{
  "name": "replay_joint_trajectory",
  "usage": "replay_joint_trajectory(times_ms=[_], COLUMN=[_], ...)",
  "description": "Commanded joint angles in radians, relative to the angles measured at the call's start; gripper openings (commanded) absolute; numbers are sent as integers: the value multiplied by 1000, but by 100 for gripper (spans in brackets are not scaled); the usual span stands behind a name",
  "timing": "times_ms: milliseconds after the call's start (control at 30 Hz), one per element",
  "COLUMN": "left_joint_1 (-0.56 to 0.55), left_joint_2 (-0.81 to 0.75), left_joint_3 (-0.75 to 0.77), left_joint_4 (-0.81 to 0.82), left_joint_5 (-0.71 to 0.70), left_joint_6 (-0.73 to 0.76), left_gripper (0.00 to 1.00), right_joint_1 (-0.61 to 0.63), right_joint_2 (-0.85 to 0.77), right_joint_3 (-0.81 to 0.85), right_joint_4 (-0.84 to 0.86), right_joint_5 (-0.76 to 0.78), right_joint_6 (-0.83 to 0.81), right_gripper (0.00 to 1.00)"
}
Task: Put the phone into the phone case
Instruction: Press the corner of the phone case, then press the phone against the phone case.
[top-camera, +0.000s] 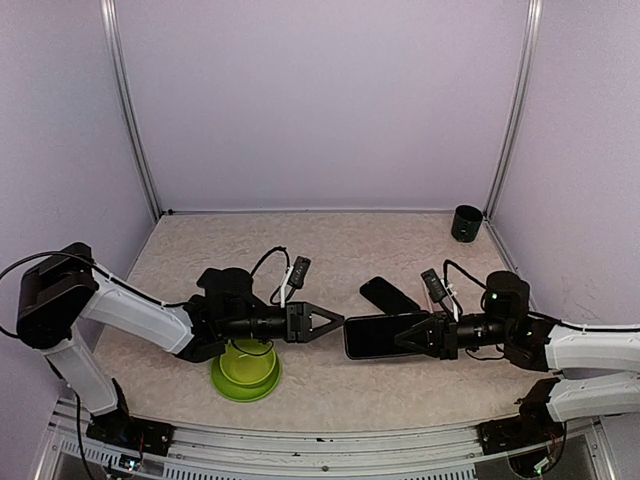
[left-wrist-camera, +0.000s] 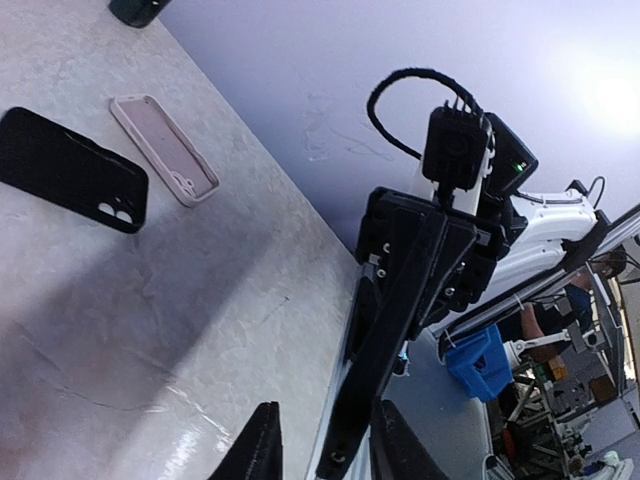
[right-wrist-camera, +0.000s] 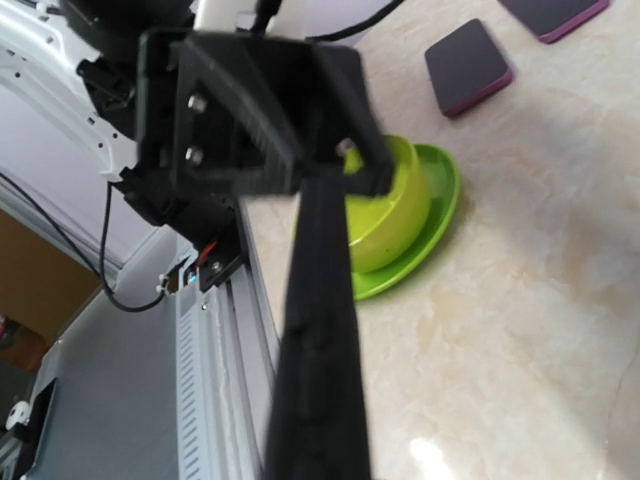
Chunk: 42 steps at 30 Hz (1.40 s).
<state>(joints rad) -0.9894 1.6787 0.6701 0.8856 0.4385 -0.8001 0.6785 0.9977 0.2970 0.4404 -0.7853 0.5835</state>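
The phone (top-camera: 368, 336) is held flat above the table (top-camera: 330, 240) by the right gripper (top-camera: 405, 335), which is closed on its right end. The free left end of the phone is pointed at 9 o'clock, straight toward the left gripper (top-camera: 338, 322). In the left wrist view this end is seen edge-on between the two fingers (left-wrist-camera: 262, 450). They are set narrowly apart, and a gap is seen on one side, so the phone is not clamped by them.

A black case (top-camera: 390, 295) with lens holes is laid on the table just at 12 o'clock from the phone. Beside it a pink case (left-wrist-camera: 165, 150) is laid with its hollow side up – it is seen clearly only from the left wrist. A green bowl (top-camera: 245, 362) on a green plate (top-camera: 243, 386) is placed at 8 o'clock from the left gripper, under the left arm. A black cup (top-camera: 466, 222) is stood in the far corner, at 1 o'clock from the right gripper. In the right wrist view a dark flat thing with a purple rim (right-wrist-camera: 468, 65) is seen beyond the bowl.

The table is covered with a beige, marble-like surface. It is enclosed by pale lilac walls (top-camera: 320, 100) with metal posts (top-camera: 130, 120) at the corners, and a metal rail (top-camera: 330, 440) is fixed along the near edge.
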Motion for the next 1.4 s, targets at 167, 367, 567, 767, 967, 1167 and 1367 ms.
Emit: replay_joint_trajectory(times_ms=[167, 367, 567, 767, 967, 1167, 1367], left_joint_1=[26, -29, -66, -68, -69, -67, -57], left_joint_2=[-39, -22, 10, 35, 51, 57, 56], left_joint_3=[-42, 5, 48, 55, 62, 69, 43], left_joint_4=[16, -33, -69, -66, -87, -77, -22], left_joint_5=[-65, -82, -109, -121, -153, -150, -115], left_joint_6=[-41, 10, 30, 19, 14, 9, -10], left_gripper=[45, 50, 51, 45, 39, 14, 0], right_joint_1=[-4, -4, -5, -4, -4, -4, -6], right_joint_2=[-40, -25, -10, -25, -45, -32, -35], right_joint_3=[22, 38, 50, 54, 56, 52, 51], right_joint_4=[23, 10, 30, 28, 18, 13, 11], right_joint_5=[28, 79, 85, 81, 82, 92, 98], right_joint_6=[-15, 13, 42, 52, 52, 48, 43], right_gripper=[0, 0, 0, 0, 0, 0, 0])
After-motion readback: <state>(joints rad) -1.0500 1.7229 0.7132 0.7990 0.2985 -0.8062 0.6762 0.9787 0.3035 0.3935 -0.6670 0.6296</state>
